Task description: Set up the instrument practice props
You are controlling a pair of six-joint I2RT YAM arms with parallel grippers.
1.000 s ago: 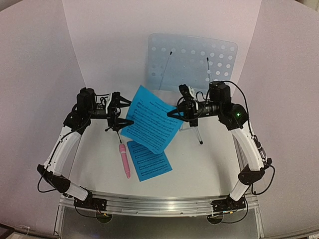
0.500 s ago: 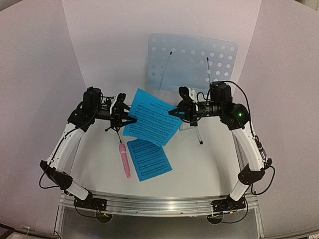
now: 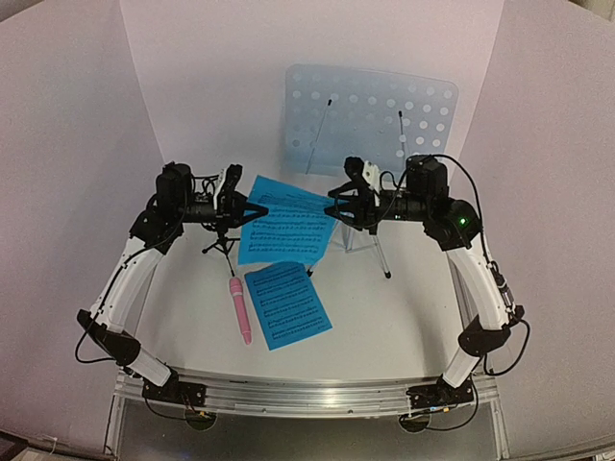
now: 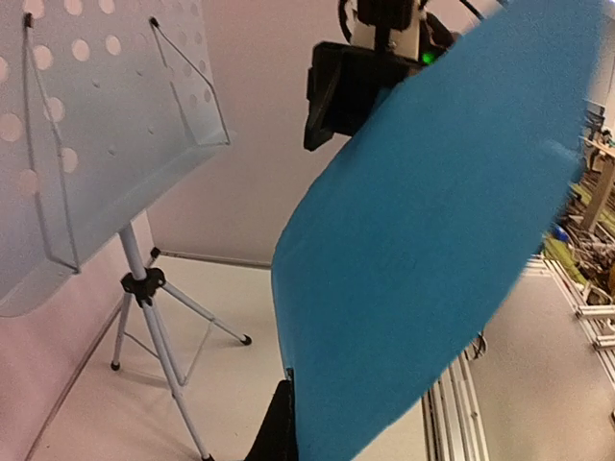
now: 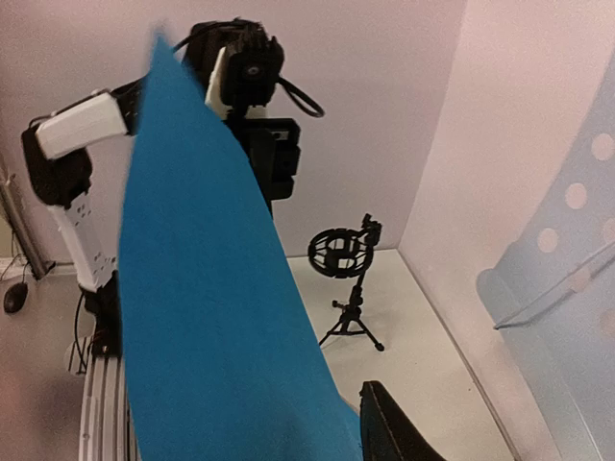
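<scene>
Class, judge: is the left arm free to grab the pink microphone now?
Probably not: the left gripper is shut on the raised blue sheet, though the pink microphone lies uncovered nearby.

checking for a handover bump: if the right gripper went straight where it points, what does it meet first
Likely the raised blue sheet just ahead of the right gripper; beyond it, the left gripper pinching its far edge.

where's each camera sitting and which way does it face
top external: above, behind the bases, looking down at the white table; both arms show
left wrist: on left arm, faces right arm across the bright blue sheet-music page; own finger below
right wrist: on right arm, faces left arm; own finger below
shared: both wrist views show that page and the pale-blue perforated music stand
</scene>
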